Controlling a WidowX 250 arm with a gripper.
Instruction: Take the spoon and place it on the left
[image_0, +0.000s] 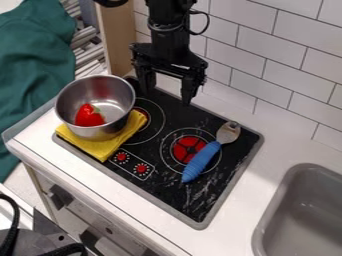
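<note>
Spoon (202, 161) across right burner (180, 150), handle near. Gripper (169, 89) over far side of stove (160, 192), fingers spread. Pot (75, 95) on yellow cloth (90, 148), left.

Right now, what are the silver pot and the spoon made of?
The pot looks like smooth, shiny metal: its silvery wall shows a reddish reflection. The spoon has a blue, ridged handle that seems to be plastic or rubber, fairly matte; its greyish head shines a little, so perhaps metal.
</note>
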